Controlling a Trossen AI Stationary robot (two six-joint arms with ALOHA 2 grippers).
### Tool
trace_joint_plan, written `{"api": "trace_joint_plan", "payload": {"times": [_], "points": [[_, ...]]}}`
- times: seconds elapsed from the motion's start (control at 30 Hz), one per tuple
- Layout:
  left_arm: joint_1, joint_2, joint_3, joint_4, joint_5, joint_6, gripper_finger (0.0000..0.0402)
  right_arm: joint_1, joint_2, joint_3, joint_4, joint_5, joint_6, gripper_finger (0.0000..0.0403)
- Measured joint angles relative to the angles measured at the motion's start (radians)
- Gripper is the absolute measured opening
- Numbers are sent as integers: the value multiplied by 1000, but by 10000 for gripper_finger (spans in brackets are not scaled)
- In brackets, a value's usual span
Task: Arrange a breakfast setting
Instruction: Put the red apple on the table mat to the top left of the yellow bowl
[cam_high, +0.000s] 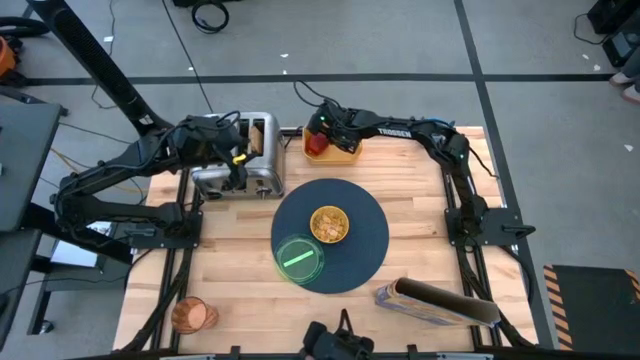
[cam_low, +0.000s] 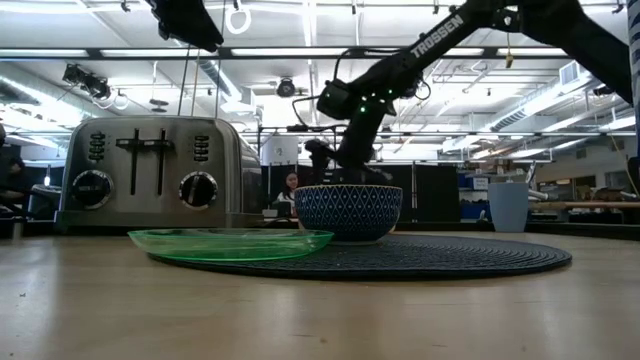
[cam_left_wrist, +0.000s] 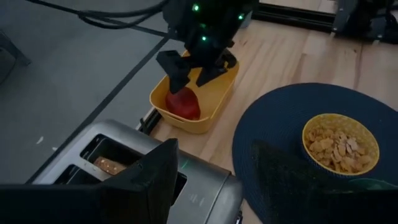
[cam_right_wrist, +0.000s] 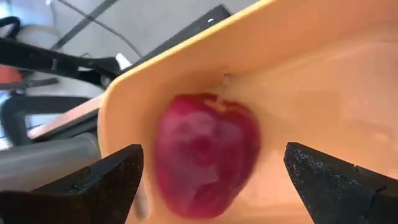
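Observation:
A red apple (cam_right_wrist: 205, 162) lies in a yellow tub (cam_left_wrist: 211, 93) at the table's far edge. My right gripper (cam_left_wrist: 196, 65) hangs open just above it, one finger on either side, apart from it. A dark round mat (cam_high: 365, 235) at mid-table bears a patterned bowl of cereal (cam_high: 329, 224) and a green plate (cam_high: 298, 258). A toast slice (cam_left_wrist: 112, 167) stands in a slot of the silver toaster (cam_high: 245, 170) at far left. My left gripper (cam_left_wrist: 211, 180) hovers open above the toaster. An amber cup (cam_high: 193, 315) stands near the front left corner.
A blue box with a dark side (cam_high: 435, 300) lies at the front right. Bare wood shows right of the mat and between the mat and the tub. The tub's walls (cam_right_wrist: 186, 56) stand close around the apple.

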Motion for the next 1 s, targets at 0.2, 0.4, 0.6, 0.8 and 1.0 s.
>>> {"api": "trace_joint_plan", "payload": {"times": [0.2, 0.4, 0.6, 0.8, 1.0], "points": [[0, 1, 0, -3, 0, -14, 208, 2, 62, 1, 63, -26, -29, 389], [-2, 1, 0, -15, 0, -28, 208, 6, 63, 3, 32, -18, -52, 379], [-2, 1, 0, -11, -1, -28, 208, 6, 30, 4, -83, 17, -57, 374], [-2, 1, 0, -11, -1, -28, 208, 6, 27, 30, -192, 12, -75, 374], [-2, 1, 0, -11, -1, -28, 208, -3, 27, 30, -170, -8, -75, 391]]}}
